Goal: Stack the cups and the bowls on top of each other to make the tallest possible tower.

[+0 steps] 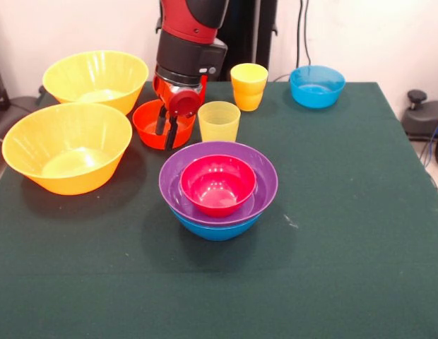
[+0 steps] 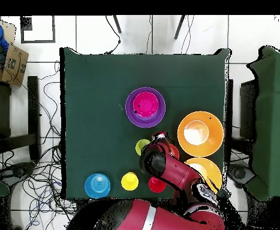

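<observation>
The tower (image 1: 217, 185) stands mid-table: a blue bowl lowest, a wide purple bowl in it, a small pink-red bowl on top; it also shows in the overhead view (image 2: 145, 106). My gripper (image 1: 167, 133) is down at the orange-red bowl (image 1: 145, 127), its fingers wide open. The bowl rests on the table. A pale yellow cup (image 1: 219, 121) stands just right of it. An orange-yellow cup stands behind. A red cup (image 2: 156, 184) shows partly behind my gripper.
Two large yellow-orange bowls (image 1: 95, 79) (image 1: 67, 147) sit at the left. A light-blue bowl (image 1: 316, 86) is at the far right. In the overhead view my arm (image 2: 166, 171) covers the orange-red bowl and the gripper.
</observation>
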`<action>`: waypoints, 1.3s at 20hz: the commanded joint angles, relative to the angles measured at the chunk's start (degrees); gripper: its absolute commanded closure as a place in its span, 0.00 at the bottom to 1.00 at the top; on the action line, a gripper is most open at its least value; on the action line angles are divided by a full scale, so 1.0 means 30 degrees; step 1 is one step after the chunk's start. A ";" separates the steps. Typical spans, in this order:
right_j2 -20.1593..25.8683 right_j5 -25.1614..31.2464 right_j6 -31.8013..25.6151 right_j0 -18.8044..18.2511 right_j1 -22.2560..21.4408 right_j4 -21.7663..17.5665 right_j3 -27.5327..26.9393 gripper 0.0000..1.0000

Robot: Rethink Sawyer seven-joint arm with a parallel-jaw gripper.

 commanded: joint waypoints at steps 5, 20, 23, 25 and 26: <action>0.2092 0.0805 0.3676 -0.0456 0.1205 0.0545 0.1852 0.00; 0.1796 0.1281 0.3783 -0.0243 0.0720 0.0969 0.3081 0.00; 0.1645 0.1188 0.3710 -0.0094 0.0701 0.1047 0.3047 0.00; 0.1434 0.1263 0.3589 0.0120 0.0648 0.1148 0.2971 0.00; 0.1307 0.1378 0.3505 0.0246 0.0605 0.1221 0.2921 0.00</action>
